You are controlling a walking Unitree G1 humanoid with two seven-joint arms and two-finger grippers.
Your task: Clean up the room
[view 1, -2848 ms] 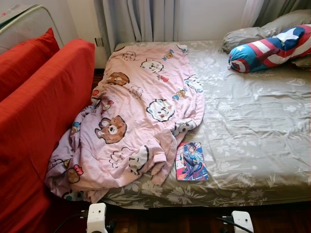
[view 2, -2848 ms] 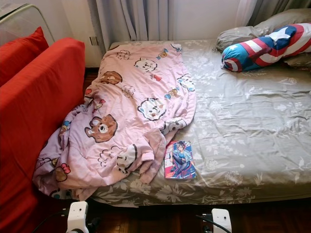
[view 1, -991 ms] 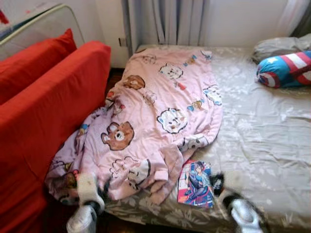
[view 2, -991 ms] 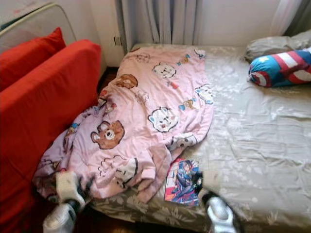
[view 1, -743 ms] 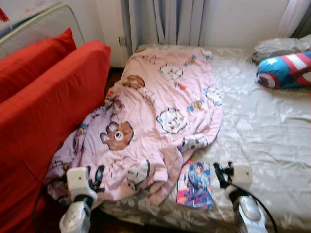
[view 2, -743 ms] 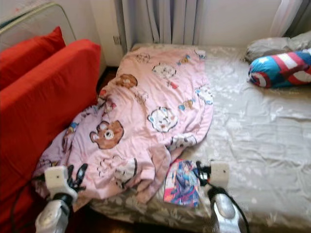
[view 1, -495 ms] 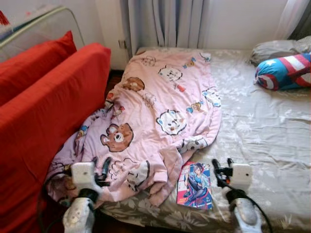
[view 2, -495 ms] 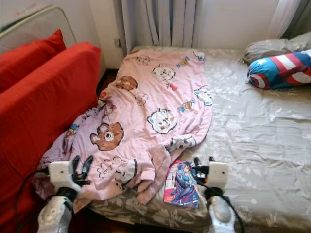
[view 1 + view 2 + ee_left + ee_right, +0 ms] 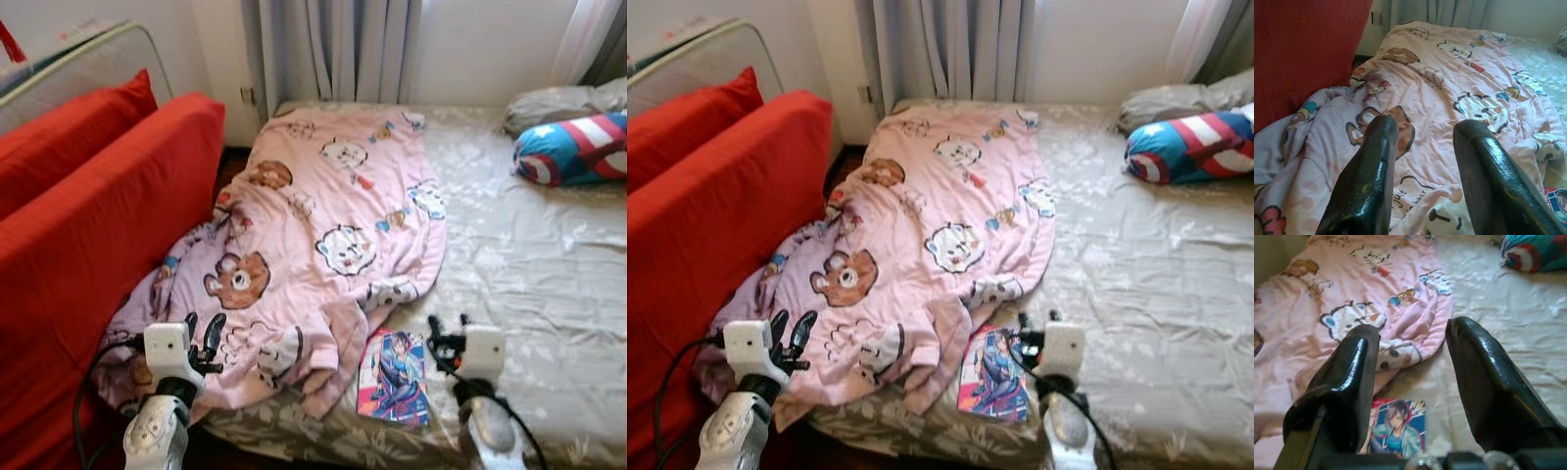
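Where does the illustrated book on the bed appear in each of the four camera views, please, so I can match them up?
Left eye view: the book lies near the bed's front edge, beside the right gripper.
Right eye view: low centre.
Left wrist view: a sliver at the picture's edge.
Right wrist view: between the open fingers.
Shared landmark: the pink blanket, whose hem touches the book.

My two silver rounded forearms near the bed's [image 9: 549, 284] foot edge, white boxy wrist blocks, left gripper [image 9: 204, 329] and right gripper [image 9: 447, 327] each two long glossy black curved fingers [image 9: 1369, 181], black cables looping off both wrists
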